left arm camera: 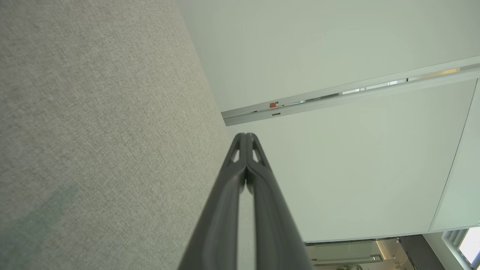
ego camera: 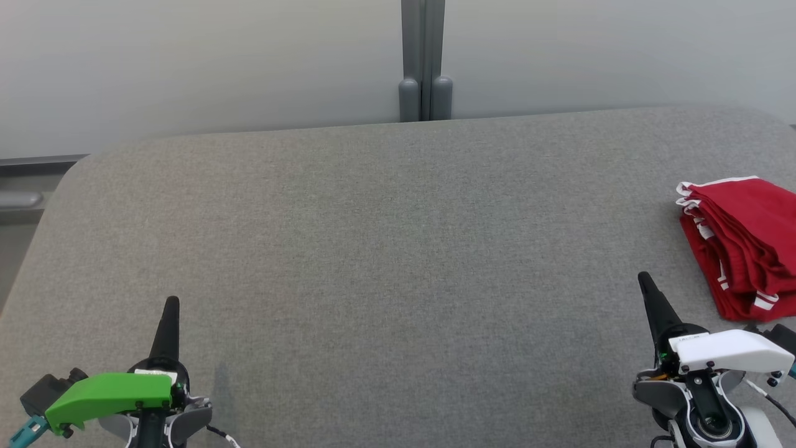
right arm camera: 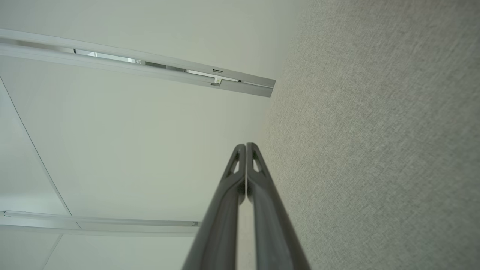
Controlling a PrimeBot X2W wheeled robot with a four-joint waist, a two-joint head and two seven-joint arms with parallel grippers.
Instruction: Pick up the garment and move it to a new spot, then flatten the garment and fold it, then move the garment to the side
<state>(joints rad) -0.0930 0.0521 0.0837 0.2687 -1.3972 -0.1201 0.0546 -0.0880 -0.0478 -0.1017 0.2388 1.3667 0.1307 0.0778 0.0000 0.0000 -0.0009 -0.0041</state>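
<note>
Left end effector (ego camera: pixel 171 309): 2 long dark fingers pressed together, nothing held; posed low at near-left, fingers pointed away from robot.
Right end effector (ego camera: pixel 647 287): likewise closed, empty, near-right, close to red white-trimmed fabric garment (ego camera: pixel 740 239), not touching.
Garment seen folded, laid at right edge of grey fabric-covered counter (ego camera: pixel 373 236).
Task judged complete; no step apparently left.

Red garment (ego camera: pixel 746 242), white-striped trim; grey table (ego camera: pixel 373 249).
</note>
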